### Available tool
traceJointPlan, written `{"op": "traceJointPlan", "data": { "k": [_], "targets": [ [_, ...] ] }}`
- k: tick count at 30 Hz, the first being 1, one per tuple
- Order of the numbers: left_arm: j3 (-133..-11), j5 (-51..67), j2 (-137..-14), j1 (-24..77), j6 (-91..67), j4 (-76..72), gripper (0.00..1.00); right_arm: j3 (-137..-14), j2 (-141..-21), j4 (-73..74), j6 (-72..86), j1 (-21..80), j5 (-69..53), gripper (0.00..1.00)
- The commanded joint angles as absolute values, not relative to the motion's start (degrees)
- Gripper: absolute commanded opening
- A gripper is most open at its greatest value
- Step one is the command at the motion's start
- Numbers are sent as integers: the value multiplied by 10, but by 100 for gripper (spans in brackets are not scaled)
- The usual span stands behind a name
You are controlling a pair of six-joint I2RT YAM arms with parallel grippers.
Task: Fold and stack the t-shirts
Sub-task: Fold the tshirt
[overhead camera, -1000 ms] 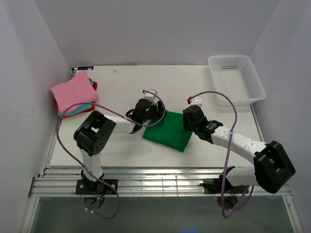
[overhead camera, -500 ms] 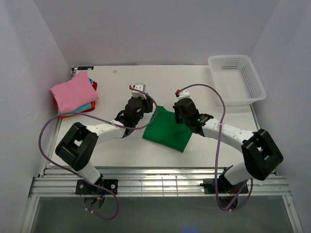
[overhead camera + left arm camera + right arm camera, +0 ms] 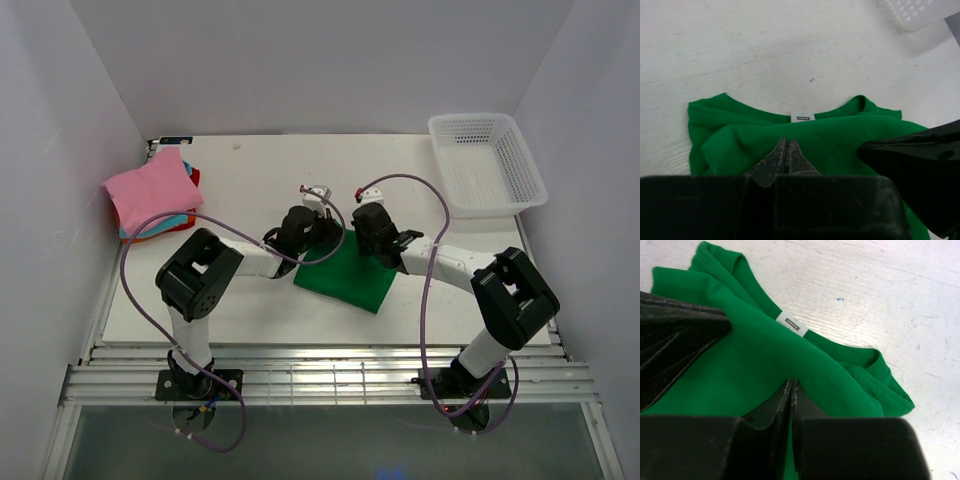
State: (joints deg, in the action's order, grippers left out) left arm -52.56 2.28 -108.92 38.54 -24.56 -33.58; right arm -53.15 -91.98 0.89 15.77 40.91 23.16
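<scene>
A bright green t-shirt (image 3: 347, 277) lies folded at the table's middle, its neck edge and white label (image 3: 792, 323) turned to the far side. My left gripper (image 3: 322, 233) sits at that far edge, left of the collar, shut on a raised ridge of the green cloth (image 3: 840, 134). My right gripper (image 3: 363, 240) is just to its right, also shut, with a fold of the green t-shirt (image 3: 752, 357) bunched at its tips. The other t-shirts, a pink one over teal and orange-red ones (image 3: 150, 193), lie stacked at the far left.
A white mesh basket (image 3: 490, 163) stands at the far right corner. The two grippers are close together, each showing as a dark bulk in the other's wrist view. Walls close the left, back and right sides.
Both grippers have gone from open to shut at the shirt's far edge. The left gripper ended up about where it was and the right gripper shifted slightly left, so they now sit side by side.
</scene>
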Motion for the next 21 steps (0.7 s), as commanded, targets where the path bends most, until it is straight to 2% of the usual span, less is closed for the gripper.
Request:
{"op": "traceJointPlan", "data": {
  "k": [1, 21],
  "targets": [
    [-529, 60, -1075, 392, -251, -372, 0, -536, -911, 34, 171, 410, 273, 8],
    [-451, 55, -1111, 395, -279, -389, 0, -510, -983, 125, 252, 409, 301, 8]
  ]
}}
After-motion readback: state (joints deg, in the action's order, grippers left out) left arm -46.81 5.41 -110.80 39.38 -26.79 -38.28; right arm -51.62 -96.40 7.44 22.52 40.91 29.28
